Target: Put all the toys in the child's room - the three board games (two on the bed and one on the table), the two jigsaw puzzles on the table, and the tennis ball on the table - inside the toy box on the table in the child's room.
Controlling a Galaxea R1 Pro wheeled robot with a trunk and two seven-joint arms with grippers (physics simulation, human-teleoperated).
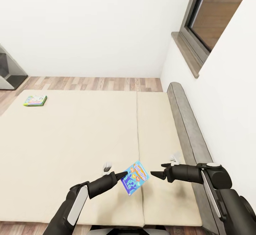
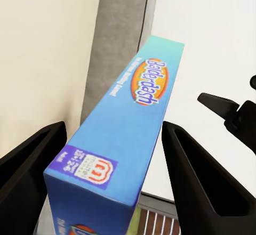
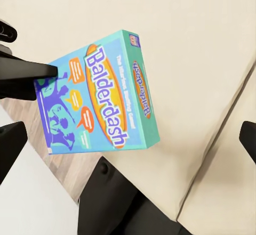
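Observation:
A blue Balderdash board game [image 1: 134,178] hangs tilted above the near part of the beige bed [image 1: 81,139]. My left gripper [image 1: 125,178] is shut on it; in the left wrist view the box [image 2: 122,134] sits between both dark fingers [image 2: 197,176]. My right gripper [image 1: 158,170] stands open just to the right of the box, apart from it. The right wrist view shows the box's cover [image 3: 101,99] with nothing between my right fingers. A second board game [image 1: 35,100], green and colourful, lies flat at the bed's far left corner.
A grey padded headboard [image 1: 185,121] runs along the bed's right side against the white wall. A dark-framed window [image 1: 209,15] is above it. Wooden floor [image 1: 92,83] lies beyond the bed, and a dark shelf unit [image 1: 10,73] stands at far left.

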